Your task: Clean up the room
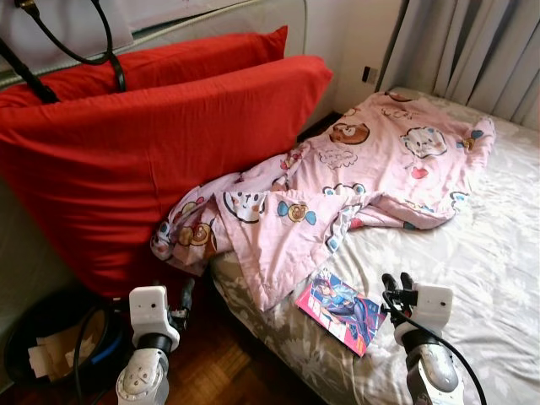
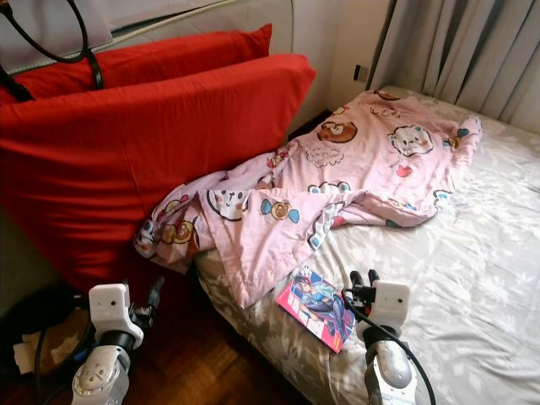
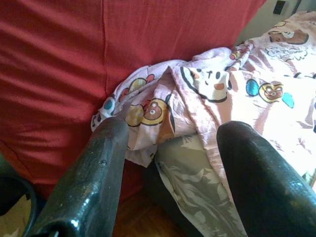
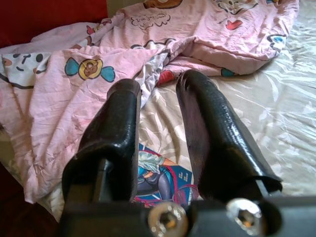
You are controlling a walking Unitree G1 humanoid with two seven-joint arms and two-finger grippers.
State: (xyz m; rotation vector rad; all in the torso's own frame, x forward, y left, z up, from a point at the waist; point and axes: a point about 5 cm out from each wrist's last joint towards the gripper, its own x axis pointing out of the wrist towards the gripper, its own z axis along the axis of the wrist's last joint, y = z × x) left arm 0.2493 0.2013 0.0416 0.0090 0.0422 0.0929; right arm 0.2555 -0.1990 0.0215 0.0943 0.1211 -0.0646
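Just beside the book (image 1: 341, 310), right hand (image 1: 396, 283) hovers, fingers apart.

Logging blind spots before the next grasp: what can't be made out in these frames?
- Comic book: title too small in the eye views; the right gripper fingers hide part of its cover in the right wrist view.
- Bed under the pink blanket: covered.
- Black bin on the floor: contents cut by the frame edge.
- Left gripper: open, holding nothing.
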